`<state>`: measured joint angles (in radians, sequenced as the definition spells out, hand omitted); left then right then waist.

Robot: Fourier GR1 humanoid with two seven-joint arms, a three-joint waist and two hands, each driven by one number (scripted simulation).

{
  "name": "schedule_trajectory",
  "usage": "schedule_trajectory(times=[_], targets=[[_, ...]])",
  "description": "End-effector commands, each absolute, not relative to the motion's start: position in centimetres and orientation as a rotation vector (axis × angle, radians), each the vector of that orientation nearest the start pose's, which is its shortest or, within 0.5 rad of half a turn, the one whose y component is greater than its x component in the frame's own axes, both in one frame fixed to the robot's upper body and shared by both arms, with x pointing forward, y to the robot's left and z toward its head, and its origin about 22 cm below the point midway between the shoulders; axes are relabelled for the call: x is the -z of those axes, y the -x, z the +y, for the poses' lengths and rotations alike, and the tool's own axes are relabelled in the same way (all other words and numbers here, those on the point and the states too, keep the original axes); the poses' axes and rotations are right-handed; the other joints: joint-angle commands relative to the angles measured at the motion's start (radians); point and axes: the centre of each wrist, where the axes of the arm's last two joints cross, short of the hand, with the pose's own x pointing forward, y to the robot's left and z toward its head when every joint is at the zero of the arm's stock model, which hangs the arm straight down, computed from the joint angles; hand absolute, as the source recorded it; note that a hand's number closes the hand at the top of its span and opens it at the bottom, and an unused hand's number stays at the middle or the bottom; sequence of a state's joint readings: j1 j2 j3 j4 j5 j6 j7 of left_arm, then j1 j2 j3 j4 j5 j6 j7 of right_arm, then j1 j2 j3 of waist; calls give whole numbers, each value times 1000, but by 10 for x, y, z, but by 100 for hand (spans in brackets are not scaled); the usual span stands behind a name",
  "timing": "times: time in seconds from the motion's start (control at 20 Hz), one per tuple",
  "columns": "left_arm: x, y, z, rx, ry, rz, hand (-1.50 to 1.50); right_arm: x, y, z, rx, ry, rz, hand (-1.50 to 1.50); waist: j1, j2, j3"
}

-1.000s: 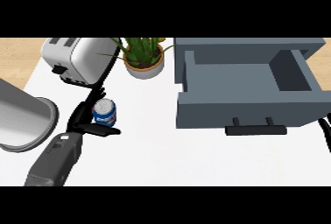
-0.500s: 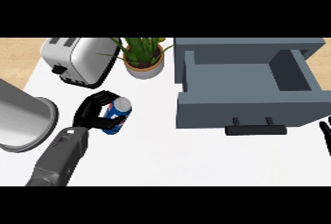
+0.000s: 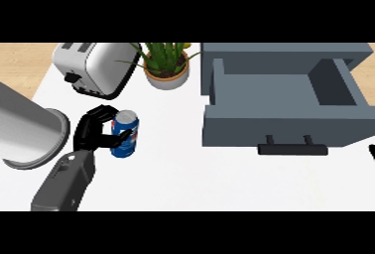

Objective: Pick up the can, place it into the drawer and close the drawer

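A brushed-metal cylindrical pot [image 3: 26,134] stands at the white surface's [image 3: 219,178] 9 o'clock edge. At the pot's 3 o'clock, the black left hand [image 3: 89,133] is clenched round the blue, silver-topped can [image 3: 125,135]. The open grey drawer [image 3: 282,106] lies well apart at the can's 3 o'clock. A sliver of the right hand [image 3: 371,151] shows at the right edge; whether it is released or clenched, I cannot tell.

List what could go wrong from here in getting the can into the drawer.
1. The left robot hand curls round the can from one side only; the can might slip or tilt when lifted.
2. The open drawer lies across the counter to the right; a low carry could knock the can against its front wall or handle.
3. The potted plant and toaster stand close behind; a wide swing could brush them.
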<state>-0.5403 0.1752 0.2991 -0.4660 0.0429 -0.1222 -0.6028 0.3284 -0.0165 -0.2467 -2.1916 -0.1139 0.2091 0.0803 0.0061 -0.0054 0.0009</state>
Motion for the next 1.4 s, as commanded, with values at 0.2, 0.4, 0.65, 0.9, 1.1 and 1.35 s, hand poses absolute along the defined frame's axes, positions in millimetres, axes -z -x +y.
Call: schedule_trajectory(times=[0.2,0.4,0.65,0.9,1.1,1.35], targets=[[43,-334,251,-121,-30,-1689,150,-100,-142,-307,47,173,-1817,-150,2,-1,0],[30,-315,238,-47,21,-1690,150,-81,-137,-303,33,177,-1822,-150,0,1,0],[-28,-325,191,7,21,-1769,150,-92,-139,-312,47,199,-1834,-150,-4,1,0],[-62,-338,163,38,37,-1771,150,-96,-132,-302,19,167,-1848,-150,-15,4,-1],[-101,-339,132,89,69,-1752,150,-97,-143,-295,66,188,-1820,-150,-14,5,-1],[-138,-337,89,126,63,-1780,150,-110,-145,-307,52,196,-1848,-150,-16,4,-1]])
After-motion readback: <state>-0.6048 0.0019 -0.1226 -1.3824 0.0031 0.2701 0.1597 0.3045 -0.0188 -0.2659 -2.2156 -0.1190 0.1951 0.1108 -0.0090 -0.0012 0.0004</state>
